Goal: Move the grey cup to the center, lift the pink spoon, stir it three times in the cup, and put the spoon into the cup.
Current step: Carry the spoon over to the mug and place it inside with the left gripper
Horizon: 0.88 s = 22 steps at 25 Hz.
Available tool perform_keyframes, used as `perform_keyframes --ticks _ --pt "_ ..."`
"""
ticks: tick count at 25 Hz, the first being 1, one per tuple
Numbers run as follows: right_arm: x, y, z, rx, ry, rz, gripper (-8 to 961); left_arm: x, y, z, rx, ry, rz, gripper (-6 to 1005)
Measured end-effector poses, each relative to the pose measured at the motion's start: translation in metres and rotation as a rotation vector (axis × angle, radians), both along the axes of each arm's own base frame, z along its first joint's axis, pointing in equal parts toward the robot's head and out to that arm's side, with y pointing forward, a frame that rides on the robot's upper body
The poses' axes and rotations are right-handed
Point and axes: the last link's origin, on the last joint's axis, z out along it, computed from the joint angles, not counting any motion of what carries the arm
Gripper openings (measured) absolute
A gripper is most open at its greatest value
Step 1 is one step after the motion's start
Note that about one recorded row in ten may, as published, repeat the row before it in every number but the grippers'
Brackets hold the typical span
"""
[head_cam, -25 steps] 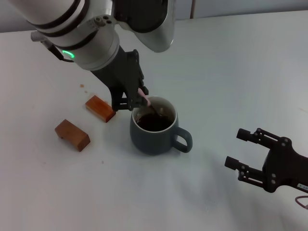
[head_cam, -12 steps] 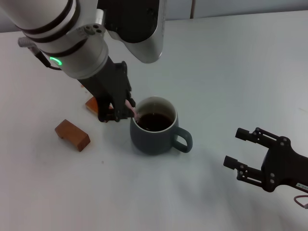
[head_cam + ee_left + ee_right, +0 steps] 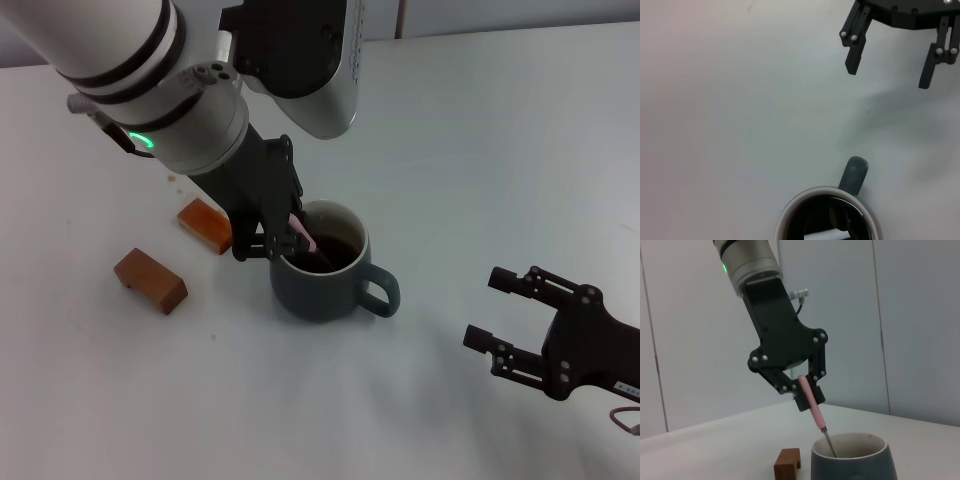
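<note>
L gripper (image 3: 283, 235) hangs over the near-left rim of the grey cup (image 3: 325, 275), fingers clamped on the pink spoon (image 3: 301, 236); spoon tilted, metal end dipped in the dark liquid; cup sits mid-table (image 3: 480, 150); R gripper (image 3: 492, 309) parked well to the right, fingers apart, holding nothing; two brown blocks (image 3: 150, 281) left of cup.

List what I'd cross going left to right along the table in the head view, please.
Nearer brown block → farther brown block → left end effector holding the pink spoon → grey cup → right end effector, open and idle.
</note>
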Motion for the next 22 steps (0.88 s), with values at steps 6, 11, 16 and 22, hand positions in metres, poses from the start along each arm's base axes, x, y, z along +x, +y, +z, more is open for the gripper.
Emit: perform_keyframes --ticks 6,11,16,22 --pt "0.000 0.000 0.000 0.002 0.001 -0.001 745 -0.004 0.001 -0.002 0.001 -0.004 0.032 187" --pt "0.000 0.000 0.001 0.003 0.000 -0.001 745 -0.010 0.003 -0.005 0.002 -0.005 0.065 189" --pt "0.001 0.000 0.001 0.003 -0.003 -0.003 745 -0.008 0.003 -0.005 -0.003 -0.042 0.072 342" --pt "0.001 0.001 0.001 0.006 -0.006 -0.006 746 -0.002 0.007 0.026 -0.032 -0.387 0.149 576"
